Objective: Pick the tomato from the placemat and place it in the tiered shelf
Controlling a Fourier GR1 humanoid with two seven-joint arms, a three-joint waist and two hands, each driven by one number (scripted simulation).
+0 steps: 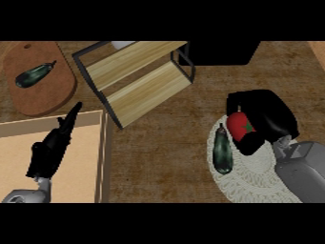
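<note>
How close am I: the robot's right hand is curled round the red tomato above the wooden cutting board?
Not quite. The head view shows the right hand curled round the red tomato above the pale woven placemat, not the wooden cutting board; that board lies at the far left, holding a dark eggplant.

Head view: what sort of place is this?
Probably a kitchen counter: a wooden top, a cutting board with an eggplant on it, a tiered shelf, and the right hand curled round a tomato at a woven placemat's edge.
</note>
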